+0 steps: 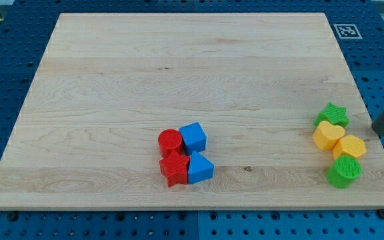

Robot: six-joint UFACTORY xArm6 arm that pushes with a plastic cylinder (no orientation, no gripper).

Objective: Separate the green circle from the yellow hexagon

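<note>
No fingers on this arm, so nothing to call apart, together or clamped; only a dark rod entering from the view's right edge, with my tip (377, 129) resting on the tabletop (179, 80) near its right border.

Camera view, the only one: four blocks bunched in a touching column by the right edge. Topmost, a green star (332, 115); at its 6 o'clock, a yellow heart (328, 136); at the heart's 4 o'clock, the yellow hexagon (349, 146); directly at the hexagon's 6 o'clock and pressed against it, the green circle (344, 171), close to the bottom right corner. My tip well clear of the circle, sitting at the hexagon's 1 o'clock and just off the star's 4 o'clock side, touching none of them as far as can be told.

Probably placed there to come in beside the column rather than over it (a push from that side would drive blocks toward 9 o'clock). Task not yet done: circle and hexagon in contact.

Elsewhere, near bottom centre, a second tight cluster: red cylinder (170, 141), blue cube (193, 137), red star-like block (174, 168), blue wedge-like block (200, 168). Well apart from the job.
</note>
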